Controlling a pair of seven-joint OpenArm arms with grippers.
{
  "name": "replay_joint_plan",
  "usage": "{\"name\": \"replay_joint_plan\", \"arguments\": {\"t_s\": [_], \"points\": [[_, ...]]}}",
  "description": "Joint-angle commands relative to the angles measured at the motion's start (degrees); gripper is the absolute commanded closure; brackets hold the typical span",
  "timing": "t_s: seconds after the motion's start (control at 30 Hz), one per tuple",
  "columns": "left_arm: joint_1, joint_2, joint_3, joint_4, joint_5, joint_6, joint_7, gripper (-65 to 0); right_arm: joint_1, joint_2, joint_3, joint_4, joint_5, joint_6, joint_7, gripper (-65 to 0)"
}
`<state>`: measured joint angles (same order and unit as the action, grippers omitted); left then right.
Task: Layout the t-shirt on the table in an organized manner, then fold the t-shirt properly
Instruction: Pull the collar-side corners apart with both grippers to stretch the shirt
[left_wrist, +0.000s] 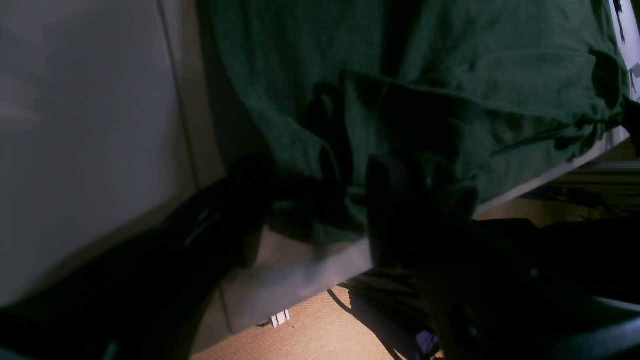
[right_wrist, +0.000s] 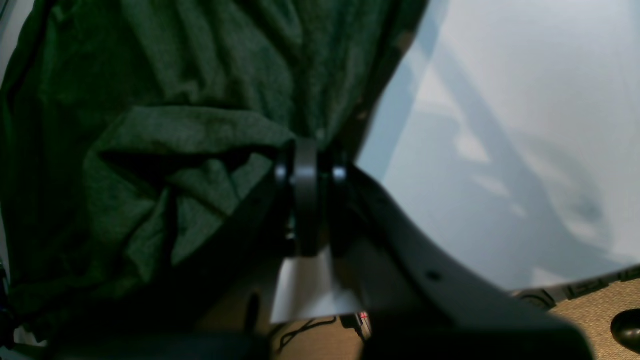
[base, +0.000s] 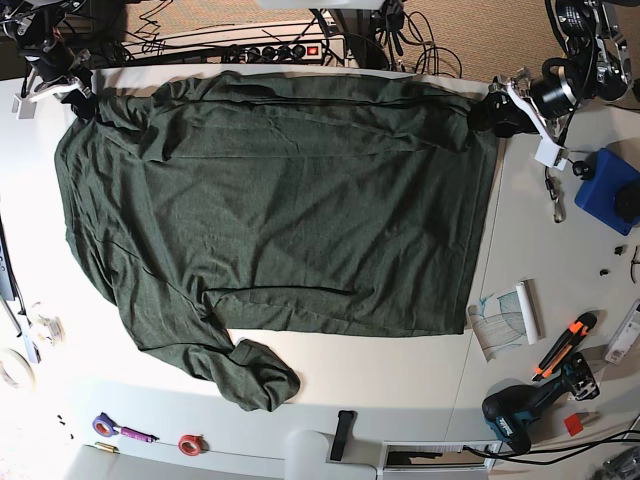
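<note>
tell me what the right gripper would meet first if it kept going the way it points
The green t-shirt: the right gripper is shut on its edge, with more fabric seemingly straight ahead.

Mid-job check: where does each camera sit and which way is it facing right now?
Base: overhead, looking straight down on the table and spread t-shirt; left gripper and right gripper show at its far corners.
Left wrist: on the left arm, looking along its dark fingers at bunched shirt edge over the table's edge, floor beyond.
Right wrist: on the right arm, looking past its closed tips pinching cloth, bare table beside.
Shared: all three see the t-shirt and table.
</note>
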<state>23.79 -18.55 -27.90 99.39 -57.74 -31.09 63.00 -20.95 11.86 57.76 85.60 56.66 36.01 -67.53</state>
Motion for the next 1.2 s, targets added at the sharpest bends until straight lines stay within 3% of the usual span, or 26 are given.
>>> {"name": "replay_joint_plan", "arguments": {"t_s": [0.0, 0.23, 0.37, 0.87, 1.17], "points": [[0.0, -0.7, -1.1, 0.7, -1.0, 0.0, -0.4, -32.7, -0.2, 1.0, 0.3, 0.9, 1.2, 0.4, 0.5, 0.0], [1.0, -0.7, -6.6, 0.7, -1.7, 0.0, 0.2, -32.7, -0.2, 1.0, 0.3, 0.9, 1.2, 0.4, 0.5, 0.0], [2.9, -0.7, -6.3, 0.7, -6.5, -1.1, 2.4, -32.7, -0.2, 1.0, 0.3, 0.9, 1.3, 0.4, 0.5, 0.0], [2.7, -0.3, -6.3, -4.5, -7.5, -1.3, 1.1, -32.7, 0.0, 1.0, 0.3, 0.9, 2.2, 0.4, 0.4, 0.0], [2.2, -0.3, 0.0, -4.5, -7.4, -1.3, 1.1, -32.7, 0.0, 1.0, 0.3, 0.9, 2.4, 0.4, 0.3, 0.0]]}}
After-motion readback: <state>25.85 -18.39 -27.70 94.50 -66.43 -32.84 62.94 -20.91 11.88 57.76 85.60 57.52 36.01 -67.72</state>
